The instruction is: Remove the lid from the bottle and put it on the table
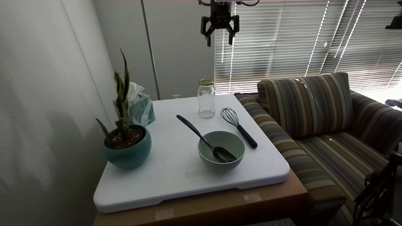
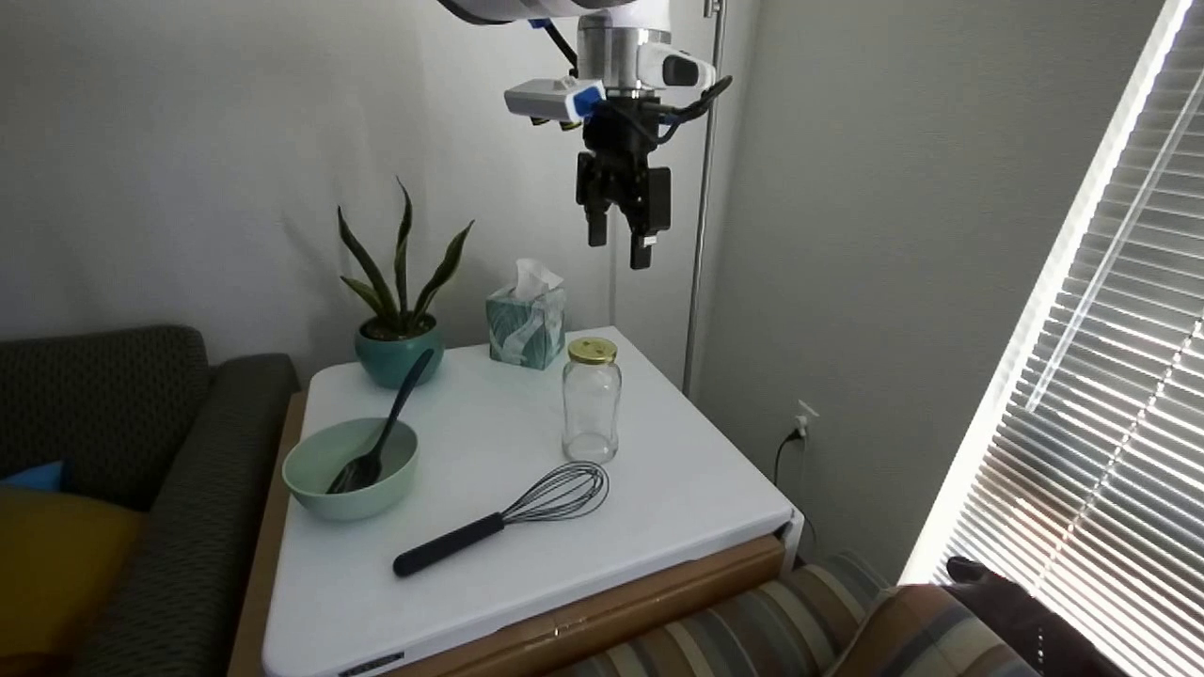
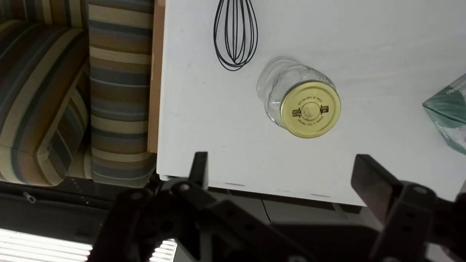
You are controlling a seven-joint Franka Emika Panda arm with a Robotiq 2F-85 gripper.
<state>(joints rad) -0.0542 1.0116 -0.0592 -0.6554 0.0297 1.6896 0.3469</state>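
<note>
1) We see a black two-fingered gripper [image 1: 220, 44] spread above the white-topped table [image 1: 174, 150]
2) A round gold metal lid [image 1: 206, 82] caps the clear glass bottle [image 1: 206, 101], near the far edge in an exterior view

The lid [image 3: 310, 109] is gold, the tabletop [image 1: 176, 147] white, the sofa [image 1: 333, 153] striped.

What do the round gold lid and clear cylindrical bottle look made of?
Round gold lid: probably lacquered metal, satin; "button pops up" print, rolled-looking rim.
Clear cylindrical bottle: likely glass, smooth and glossy; see-through walls, raised-looking shoulder marks. Clear plastic can't be ruled out.
</note>
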